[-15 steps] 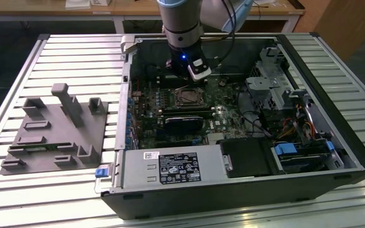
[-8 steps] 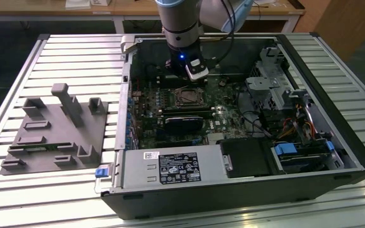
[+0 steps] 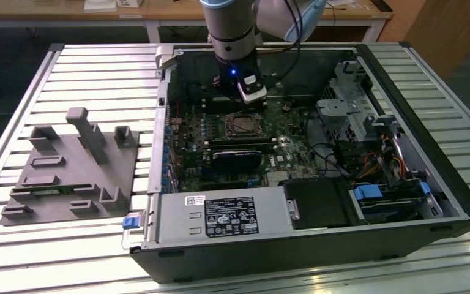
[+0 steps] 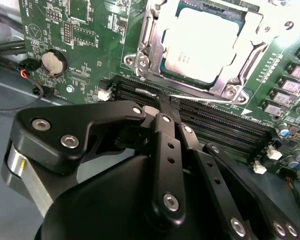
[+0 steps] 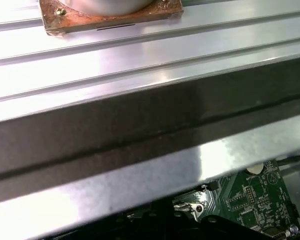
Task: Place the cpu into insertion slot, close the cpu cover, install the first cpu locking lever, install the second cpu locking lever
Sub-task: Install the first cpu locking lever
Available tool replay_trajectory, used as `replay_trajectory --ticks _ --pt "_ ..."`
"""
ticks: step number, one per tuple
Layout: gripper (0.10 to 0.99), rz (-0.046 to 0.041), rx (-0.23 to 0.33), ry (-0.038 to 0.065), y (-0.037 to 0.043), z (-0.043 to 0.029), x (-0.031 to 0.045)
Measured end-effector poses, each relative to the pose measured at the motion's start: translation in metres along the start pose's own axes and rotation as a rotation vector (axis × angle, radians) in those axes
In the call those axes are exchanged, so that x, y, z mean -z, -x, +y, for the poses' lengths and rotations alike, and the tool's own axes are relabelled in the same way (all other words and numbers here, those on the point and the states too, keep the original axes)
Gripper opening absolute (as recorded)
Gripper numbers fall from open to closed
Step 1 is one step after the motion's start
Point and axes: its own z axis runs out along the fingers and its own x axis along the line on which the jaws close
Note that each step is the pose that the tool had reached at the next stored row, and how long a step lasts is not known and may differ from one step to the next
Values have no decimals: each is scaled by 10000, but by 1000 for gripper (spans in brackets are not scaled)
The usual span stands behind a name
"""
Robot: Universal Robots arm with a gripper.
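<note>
Closest to the lens in the exterior view is the black case (image 3: 300, 260), lying open on a slatted table (image 3: 96, 61). The PSU (image 3: 218, 215) runs along the case's near edge. The green board (image 3: 292, 153) is behind it, with a black fan card (image 3: 235, 160) about mid-board. A grey fixture (image 3: 71, 165) sits on the table off to the exterior view's left, right beside the case. The arm comes straight down into the case, and the gripper (image 3: 253, 101) hangs close over the board, right by the socket (image 3: 227, 125).

Second wrist view is the useful one. The gripper's black links are up front and fold in to meet at the tip, so it reads as closed, fingers drawn together. Can't tell if anything is pinched in there. The tip sits over the memory slots (image 4: 225, 125), just beside the socket's edge, and I can't say whether it's touching. The cpu (image 4: 202, 45) is seated in the socket. Its pale face shows through the window of the cover (image 4: 151, 37), which lies flat down over it. A coin cell (image 4: 54, 62) sits on the board, well off to the side.

First wrist view has the case's dark wall cutting across, with table slats beyond it. A brown plate (image 5: 110, 19) with a round metal base on it sits on those slats. A corner of the board peeks out under the wall.
</note>
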Motion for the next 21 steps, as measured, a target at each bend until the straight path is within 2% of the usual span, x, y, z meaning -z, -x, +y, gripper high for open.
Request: replay_trajectory --ticks 21 --pt "106 -26 3 -65 -5 -4 -24"
